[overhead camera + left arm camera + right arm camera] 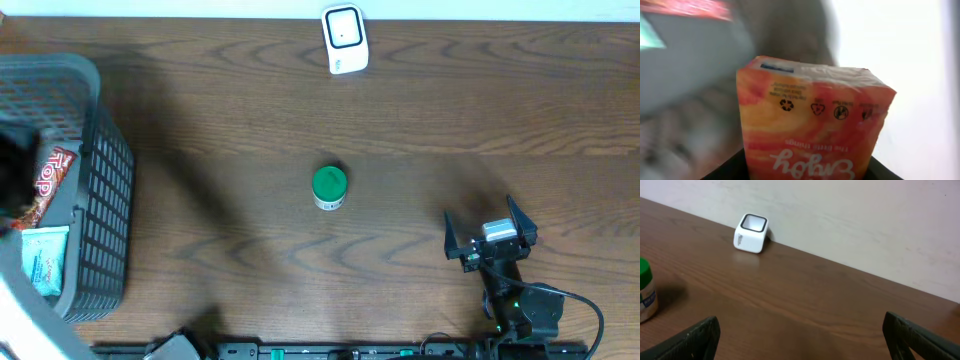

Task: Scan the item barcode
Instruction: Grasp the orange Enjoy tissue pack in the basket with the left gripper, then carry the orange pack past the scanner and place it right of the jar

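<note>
The worktop (200, 130) is dark brown wood with a wavy grain, running the full width of the overhead view. A small bottle (329, 187) with a green cap and a white body stands upright near the middle of it, with bare wood all around. Straight behind the bottle, well apart from it at the far edge of the worktop, sits a white scanner (345, 39) with a dark-rimmed window on its face. Far to the left of the bottle, a grey mesh basket (100, 200) rests on the worktop at its left end. In the right wrist view the scanner (751, 233) stands where the wood (815, 295) meets a pale wall, beyond the bottle (646, 292).
</note>
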You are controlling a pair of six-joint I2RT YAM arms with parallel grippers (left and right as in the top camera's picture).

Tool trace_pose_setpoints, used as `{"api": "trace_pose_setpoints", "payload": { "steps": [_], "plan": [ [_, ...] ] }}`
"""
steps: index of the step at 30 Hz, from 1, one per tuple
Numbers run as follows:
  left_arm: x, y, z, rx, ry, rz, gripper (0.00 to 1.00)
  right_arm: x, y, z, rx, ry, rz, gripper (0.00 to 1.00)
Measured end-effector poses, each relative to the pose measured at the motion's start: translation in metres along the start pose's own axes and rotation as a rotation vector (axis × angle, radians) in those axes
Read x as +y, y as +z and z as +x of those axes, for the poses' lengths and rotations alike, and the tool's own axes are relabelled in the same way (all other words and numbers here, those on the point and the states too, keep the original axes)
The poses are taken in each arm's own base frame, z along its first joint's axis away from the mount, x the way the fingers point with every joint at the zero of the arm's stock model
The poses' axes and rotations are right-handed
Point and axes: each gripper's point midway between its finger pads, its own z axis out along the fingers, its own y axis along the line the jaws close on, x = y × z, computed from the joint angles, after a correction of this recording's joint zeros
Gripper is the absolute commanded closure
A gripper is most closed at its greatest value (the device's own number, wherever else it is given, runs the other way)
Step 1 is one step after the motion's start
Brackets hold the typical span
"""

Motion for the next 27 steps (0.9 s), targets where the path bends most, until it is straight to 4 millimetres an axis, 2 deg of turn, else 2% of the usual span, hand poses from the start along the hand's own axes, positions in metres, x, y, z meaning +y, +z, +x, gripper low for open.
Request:
{"api": "trace_pose_setpoints", "payload": {
  "steps": [3,6,10,14,16,17,18,21,22,27],
  "plan": [
    [-0.048,-0.027,0.069,0.112,0.158,0.172,0.48,0.000,0.000,0.000,0.000,0.000,0.000,0.01],
    [-0.068,-0.044,0.134,0.239,0.256,0.243,0.48,0.000,0.000,0.000,0.001,0.001,-0.001,0.01],
    [-0.080,-0.031,0.204,0.328,0.309,0.225,0.48,0.000,0.000,0.000,0.001,0.000,0.000,0.01],
    [-0.094,0.013,0.284,0.352,0.325,0.156,0.48,0.000,0.000,0.000,0.002,0.000,0.001,0.01],
    [-0.098,0.043,0.328,0.358,0.330,0.113,0.48,0.000,0.000,0.000,0.002,0.001,0.002,0.01],
    [-0.098,0.070,0.364,0.360,0.342,0.076,0.47,0.000,0.000,0.000,0.002,0.000,0.001,0.01],
    [-0.091,0.085,0.382,0.360,0.356,0.039,0.48,0.000,0.000,0.001,0.002,0.000,0.002,0.01],
    [-0.080,0.124,0.425,0.365,0.357,-0.029,0.48,0.000,0.000,0.000,0.002,0.001,0.002,0.01],
    [-0.068,0.141,0.438,0.370,0.360,-0.081,0.48,0.000,0.000,0.000,0.002,0.000,0.002,0.01],
    [-0.030,0.190,0.480,0.416,0.342,-0.220,0.47,0.000,0.000,0.000,0.002,0.001,0.002,0.01]
  ]
}}
